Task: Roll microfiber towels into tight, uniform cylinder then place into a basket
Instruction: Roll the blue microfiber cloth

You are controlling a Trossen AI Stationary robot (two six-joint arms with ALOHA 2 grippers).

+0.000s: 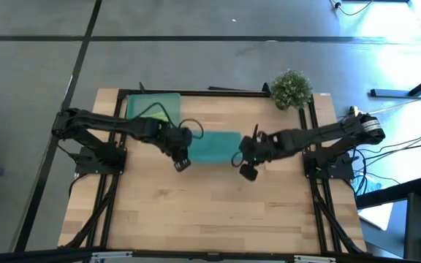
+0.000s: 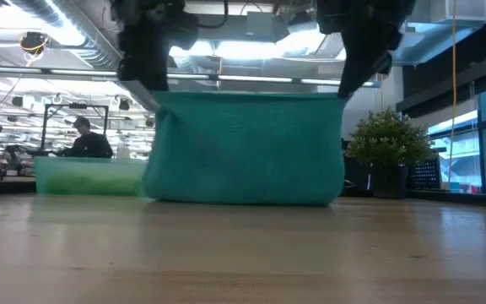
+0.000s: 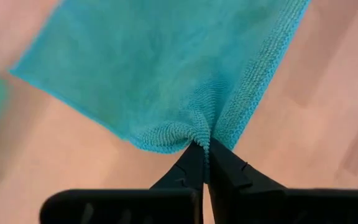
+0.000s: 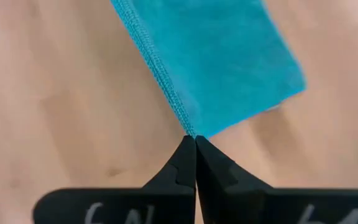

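Your two tools, left tool (image 3: 205, 144) and right tool (image 4: 194, 138), are each pinching one corner of the one teal towel (image 1: 214, 147), hanging above the bench (image 1: 218, 212), one green towel (image 1: 158, 111) lying in the one basket (image 1: 132, 101).
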